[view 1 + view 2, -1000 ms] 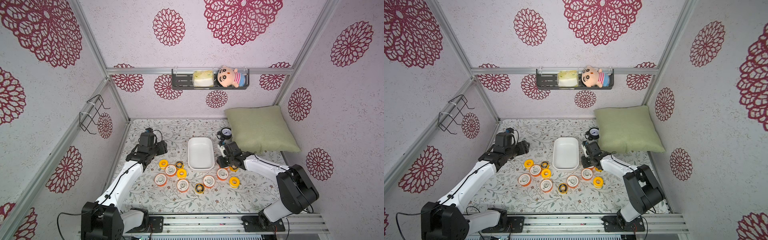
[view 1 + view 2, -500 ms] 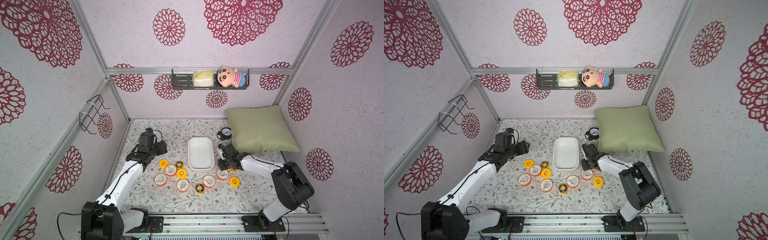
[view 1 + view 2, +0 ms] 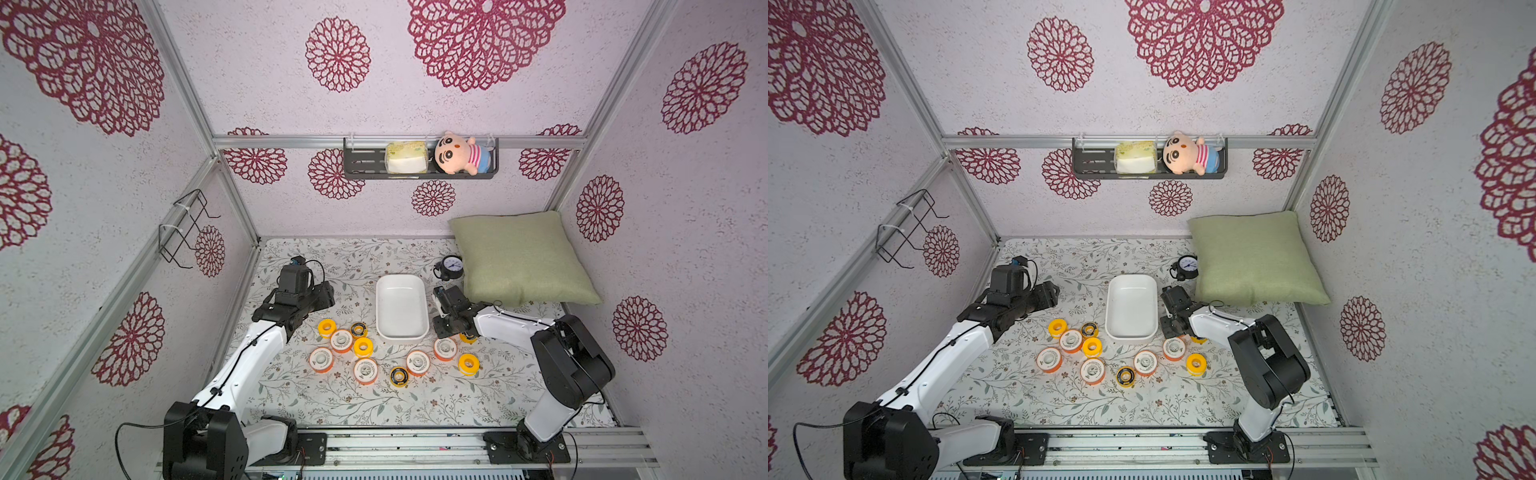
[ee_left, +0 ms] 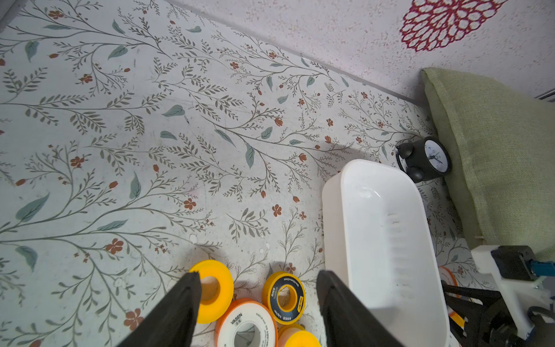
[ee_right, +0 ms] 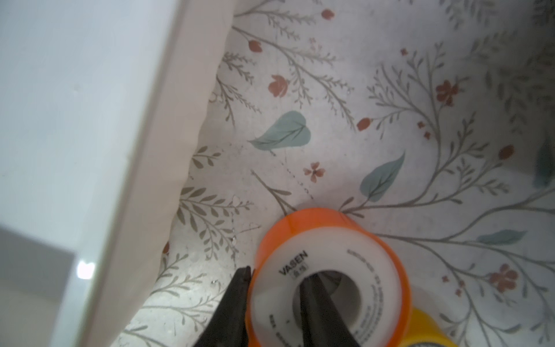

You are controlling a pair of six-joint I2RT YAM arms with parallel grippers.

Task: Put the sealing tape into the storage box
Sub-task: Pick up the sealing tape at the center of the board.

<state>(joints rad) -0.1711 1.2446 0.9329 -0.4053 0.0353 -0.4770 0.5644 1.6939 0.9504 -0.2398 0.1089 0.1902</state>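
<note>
1. Beside the storage box [image 3: 401, 307], on the side nearest my right arm, my right pincer [image 5: 277, 275] has just narrowed. A second ago its jaws stood wider, and the arm has edged closer to the box wall.
2. It is now clenched across the wall of one white-faced spool [image 5: 354, 249] of sealing tape. One finger is down the core hole and the other is against the orange rim.
3. That spool seems to sit on the bench [image 5: 300, 135], just beside the box, with a yellow spool [image 5: 426, 330] close against it. I judge the grasp made and the lift due next.
4. The box is empty; the other spools [image 3: 365, 370] lie on the bench in front of it.
5. My left pincer [image 4: 258, 272] is unchanged. It is released, with its jaws wide, above a plain yellow spool [image 4: 222, 282] and a black-faced spool [image 4: 274, 293], holding neither.
</note>
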